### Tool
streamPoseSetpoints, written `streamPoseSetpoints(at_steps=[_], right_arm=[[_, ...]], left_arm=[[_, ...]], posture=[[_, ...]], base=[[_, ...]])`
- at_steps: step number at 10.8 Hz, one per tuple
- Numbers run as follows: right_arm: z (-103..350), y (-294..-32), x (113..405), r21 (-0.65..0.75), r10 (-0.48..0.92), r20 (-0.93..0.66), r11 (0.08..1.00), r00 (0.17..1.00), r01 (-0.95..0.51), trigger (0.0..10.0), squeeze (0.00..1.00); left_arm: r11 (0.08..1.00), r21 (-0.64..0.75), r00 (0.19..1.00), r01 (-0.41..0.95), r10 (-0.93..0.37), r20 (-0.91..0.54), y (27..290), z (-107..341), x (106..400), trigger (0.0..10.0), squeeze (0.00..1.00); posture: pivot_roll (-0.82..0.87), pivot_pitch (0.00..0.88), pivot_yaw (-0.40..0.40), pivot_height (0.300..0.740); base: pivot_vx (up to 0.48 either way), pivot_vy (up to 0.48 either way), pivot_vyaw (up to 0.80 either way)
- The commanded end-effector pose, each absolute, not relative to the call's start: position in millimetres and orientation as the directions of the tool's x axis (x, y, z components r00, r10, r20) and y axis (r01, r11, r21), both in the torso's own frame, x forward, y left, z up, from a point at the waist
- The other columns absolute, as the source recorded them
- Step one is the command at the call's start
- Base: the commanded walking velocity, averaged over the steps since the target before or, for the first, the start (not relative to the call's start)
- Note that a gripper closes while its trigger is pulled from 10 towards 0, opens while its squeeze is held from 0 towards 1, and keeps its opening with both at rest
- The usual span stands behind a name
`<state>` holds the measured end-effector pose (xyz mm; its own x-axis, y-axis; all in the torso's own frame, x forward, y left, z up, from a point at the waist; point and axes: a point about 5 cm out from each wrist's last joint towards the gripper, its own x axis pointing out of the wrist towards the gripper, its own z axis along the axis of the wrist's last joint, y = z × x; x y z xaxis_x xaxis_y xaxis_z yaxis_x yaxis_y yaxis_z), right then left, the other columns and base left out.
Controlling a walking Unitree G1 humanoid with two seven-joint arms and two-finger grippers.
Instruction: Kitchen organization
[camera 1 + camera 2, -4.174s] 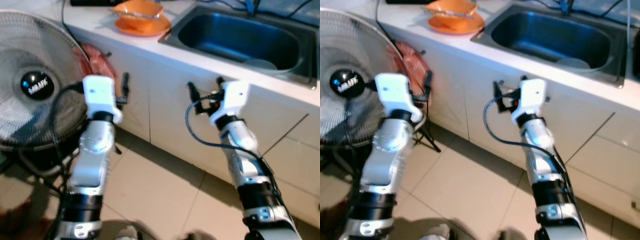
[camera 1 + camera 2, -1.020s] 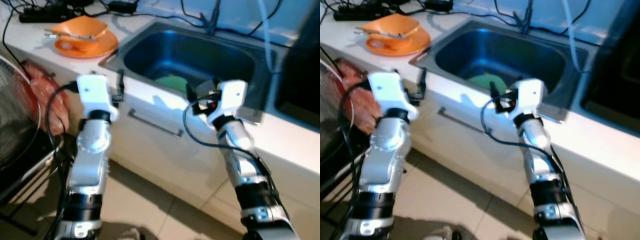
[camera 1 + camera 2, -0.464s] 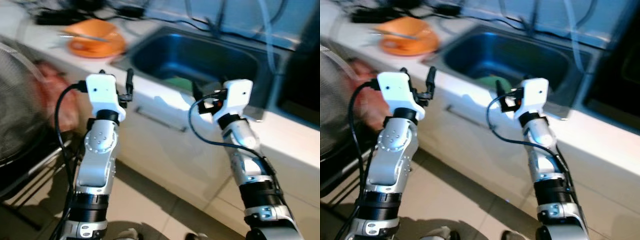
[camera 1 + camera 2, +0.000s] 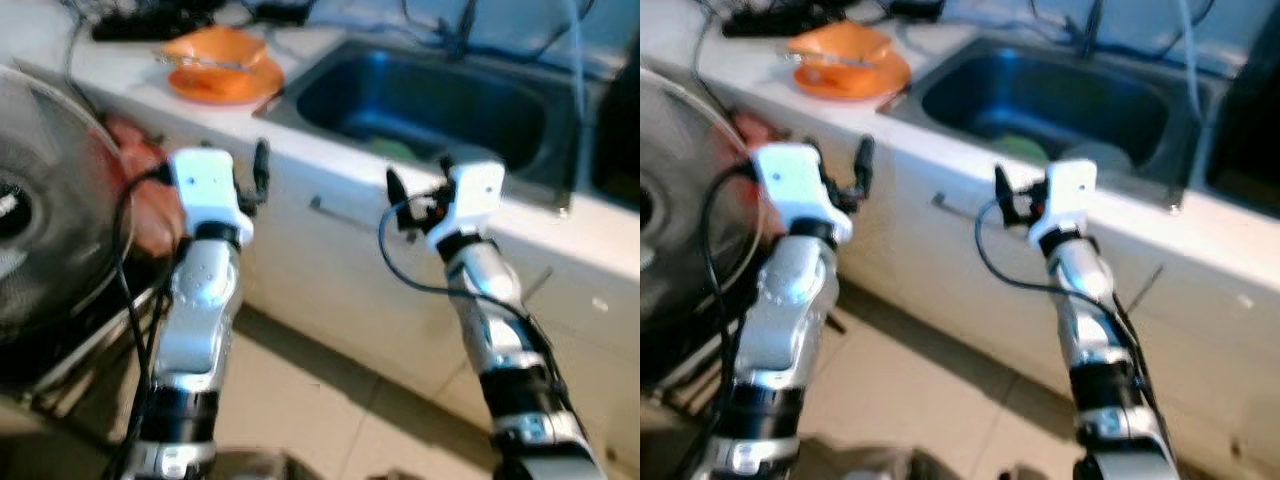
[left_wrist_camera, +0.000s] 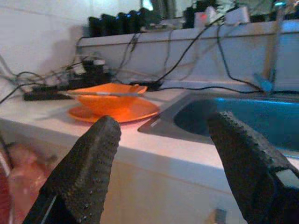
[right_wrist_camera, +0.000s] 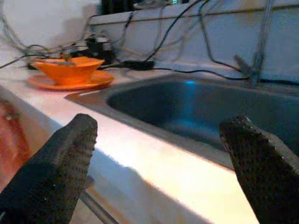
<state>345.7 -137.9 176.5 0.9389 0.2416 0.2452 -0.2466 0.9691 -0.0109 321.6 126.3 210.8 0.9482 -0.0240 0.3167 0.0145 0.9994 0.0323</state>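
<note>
On the counter: an orange bowl [image 4: 222,52] is seen resting in an orange plate [image 4: 232,84], with a thin utensil laid across the bowl's rim; both sit just beside the sink's left edge.
Sink [image 4: 430,105]: a steel basin is set into the white counter [image 4: 120,62]; a green item [image 4: 392,148] and a pale round dish [image 4: 1098,156] lie at its bottom, partly hidden by the near rim.
Left gripper [image 5: 163,140]: held in front of the counter edge, aimed toward the bowl and plate; its fingers are spread wide apart and nothing is held between them.
Right gripper [image 6: 159,135]: raised before the sink's front rim, fingers likewise spread and empty.
Surroundings: a cabinet handle [image 4: 335,212] is seen on the front below the sink; a standing fan [image 4: 40,230] and a reddish bag [image 4: 140,190] are to the robot's left; cables and a power strip [image 4: 150,22] run along the back wall.
Step in hand: judged to be a move back from the counter and to the left, with no item yet chosen or touched.
Next move: a closer stance would be needed, then a reach up and over the counter edge toward either the bowl or the sink's contents.
Hard to make out: the eye views are blurred; what the green item is cannot be told, nor what the dark shape at the far right [image 4: 620,130] is.
</note>
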Motion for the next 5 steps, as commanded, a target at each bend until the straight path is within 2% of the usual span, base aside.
streamPoseSetpoints(at_steps=[1,4,5], right_arm=[[183.0,-130.7,345.8,-0.005,0.262,0.272,0.963,0.926,-0.271,10.0,0.0],[182.7,-130.4,345.5,-0.005,0.261,0.272,0.963,0.926,-0.27,10.0,0.0],[182.8,-130.5,345.6,-0.005,0.261,0.271,0.963,0.927,-0.269,10.0,0.0]], left_arm=[[0.999,0.039,0.951,-0.005,-0.007,0.309,133.5,209.3,321.0,10.0,0.0],[0.999,0.035,0.952,-0.005,-0.006,0.307,133.4,208.7,321.2,10.0,0.0],[0.999,0.036,0.952,-0.01,-0.001,0.306,134.0,208.6,321.1,10.0,0.0]], posture=[[0.07,0.109,0.021,0.74],[0.06,0.108,0.021,0.74],[0.07,0.112,0.02,0.74]], base=[[0.0,0.48,0.0],[0.0,0.455,0.0],[0.0,0.315,0.0]])
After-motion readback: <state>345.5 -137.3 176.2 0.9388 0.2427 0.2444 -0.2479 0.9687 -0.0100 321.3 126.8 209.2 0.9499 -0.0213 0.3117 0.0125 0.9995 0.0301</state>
